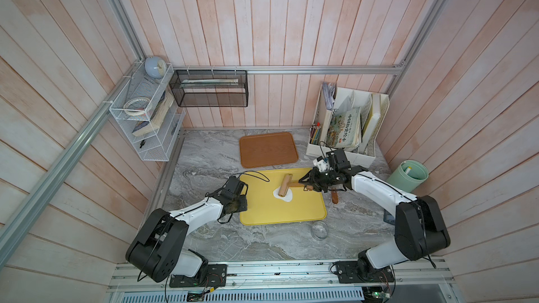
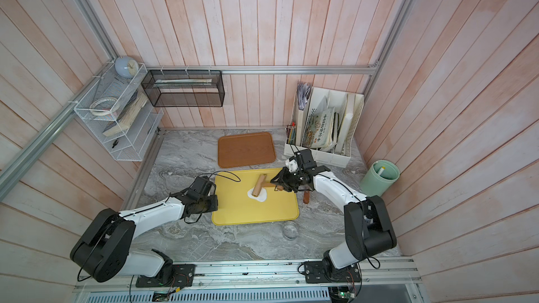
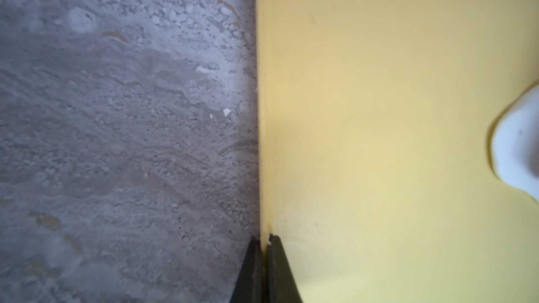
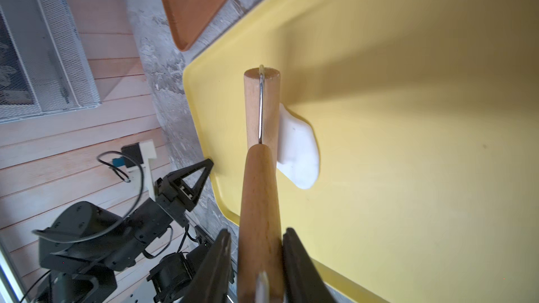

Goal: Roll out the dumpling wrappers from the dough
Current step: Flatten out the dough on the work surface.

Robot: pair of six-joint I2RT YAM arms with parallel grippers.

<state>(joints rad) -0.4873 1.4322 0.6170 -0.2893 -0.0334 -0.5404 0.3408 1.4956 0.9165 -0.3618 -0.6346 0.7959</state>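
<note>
Right gripper is clenched on the tapered handle of a small light-brown wooden roller, one black finger pressed to each side of the handle. The handle points toward the right arm. The roller's short cylindrical barrel is held in the air above the far part of a soft, flattish white dough blob of irregular oval outline. In both top views the barrel overlaps the dough, whose near part shows past it.

The dough sits on a flat rectangular yellow plastic tray with rounded corners, near the tray's middle. Left gripper is pinched on the yellow tray's left rim, one fingertip outside the edge and the other inside; a top view shows it at that edge.

Behind the yellow tray lies a brown wood-grain rectangular tray, apart from it. A small round clear glass dish stands on the grey marble-patterned tabletop just beside the yellow tray's near right corner.
</note>
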